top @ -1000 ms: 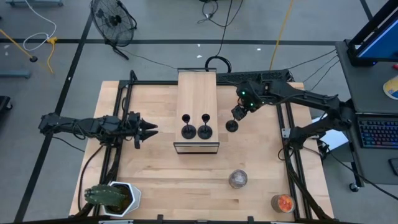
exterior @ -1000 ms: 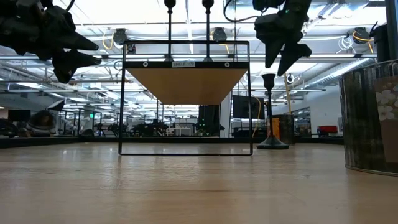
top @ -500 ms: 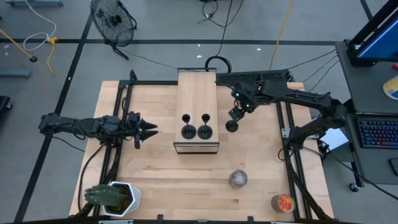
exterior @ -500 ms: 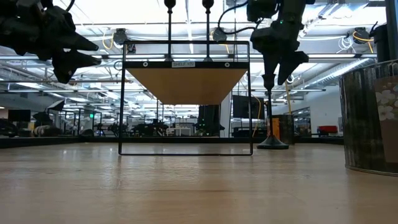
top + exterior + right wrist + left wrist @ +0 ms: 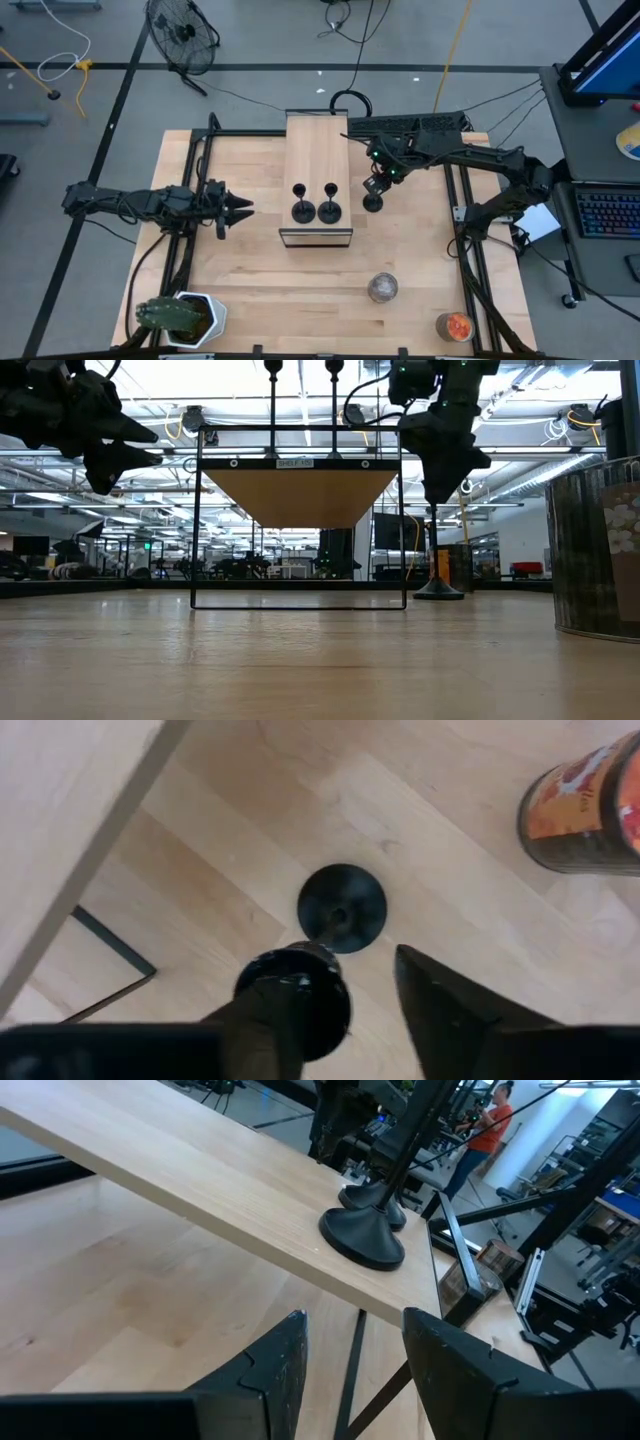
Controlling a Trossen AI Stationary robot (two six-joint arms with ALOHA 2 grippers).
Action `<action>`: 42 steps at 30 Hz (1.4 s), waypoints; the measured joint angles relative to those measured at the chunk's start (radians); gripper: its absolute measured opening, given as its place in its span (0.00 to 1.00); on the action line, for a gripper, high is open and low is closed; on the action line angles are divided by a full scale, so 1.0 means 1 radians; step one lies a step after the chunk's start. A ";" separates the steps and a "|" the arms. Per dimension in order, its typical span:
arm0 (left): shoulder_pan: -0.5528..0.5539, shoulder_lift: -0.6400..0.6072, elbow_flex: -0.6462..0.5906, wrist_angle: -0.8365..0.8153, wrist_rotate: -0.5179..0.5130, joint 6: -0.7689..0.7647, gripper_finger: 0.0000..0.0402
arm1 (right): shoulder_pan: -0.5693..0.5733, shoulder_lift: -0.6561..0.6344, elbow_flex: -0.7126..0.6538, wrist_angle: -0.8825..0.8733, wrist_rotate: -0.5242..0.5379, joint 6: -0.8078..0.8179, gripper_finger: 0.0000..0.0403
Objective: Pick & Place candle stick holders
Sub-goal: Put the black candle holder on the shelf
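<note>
On the bench [image 5: 250, 290], the right hand [image 5: 374, 185] has been lowered over a candle holder [image 5: 372, 202], fingers closing, not yet clenched.

My table [image 5: 240, 290] is pale butcher-block wood with dark rails along both sides. A small raised shelf [image 5: 317, 150] with a light wooden top and thin black frame stands at the middle of the far edge, reaching toward the table's centre. Two black candle stick holders [image 5: 316, 203] stand side by side on the shelf's near end. A third holder [image 5: 372, 203] stands on the table itself, just beside the shelf's right side. Toward the near right corner sit a round silvery jar [image 5: 382, 288] and a glass jar [image 5: 454, 326] with orange contents. A white planter [image 5: 190, 318] with a green plant occupies the near left corner.
</note>
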 joint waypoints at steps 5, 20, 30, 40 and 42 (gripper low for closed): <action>0.000 0.000 0.000 -0.001 0.000 0.003 0.42 | 0.000 0.000 0.000 0.000 -0.002 -0.007 0.13; 0.000 0.000 0.000 -0.008 0.000 0.010 0.42 | 0.004 -0.081 -0.003 -0.094 -0.003 0.034 0.02; 0.000 0.000 0.000 -0.008 0.000 0.036 0.42 | 0.041 -0.167 0.189 -0.227 -0.013 0.106 0.02; 0.000 0.000 0.000 -0.008 0.000 0.050 0.42 | 0.086 -0.129 0.486 -0.469 0.031 0.140 0.02; 0.000 0.000 0.000 -0.008 0.000 0.050 0.42 | 0.087 -0.115 0.540 -0.489 0.027 0.141 0.02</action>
